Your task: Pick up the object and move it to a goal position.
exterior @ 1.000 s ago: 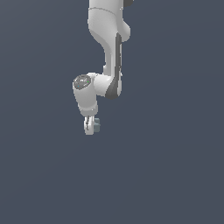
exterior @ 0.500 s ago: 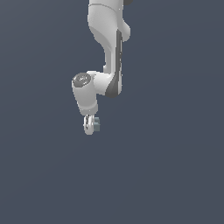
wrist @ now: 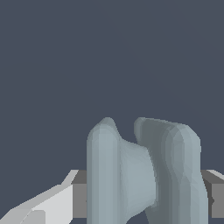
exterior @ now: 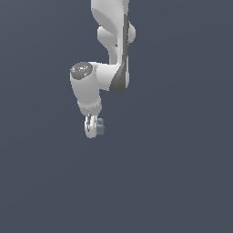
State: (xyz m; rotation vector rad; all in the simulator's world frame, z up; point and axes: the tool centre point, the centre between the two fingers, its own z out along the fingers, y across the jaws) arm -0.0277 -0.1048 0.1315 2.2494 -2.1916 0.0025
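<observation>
The object is a small grey-blue ridged lump held at the tip of the white arm in the exterior view, in the middle of the picture and slightly to the exterior view's left. My gripper is shut on it, one white finger showing beside it. The wrist view is filled by the same object, two rounded ridges with a waist between them, clamped between grey pads on either side. The object hangs against the plain dark background.
The white arm comes down from the top of the exterior view, bending at a grey-capped joint. Only a flat dark grey-blue background shows around it.
The arm has shifted slightly toward the exterior view's left and upward, carrying the object with it. The grip has not changed.
</observation>
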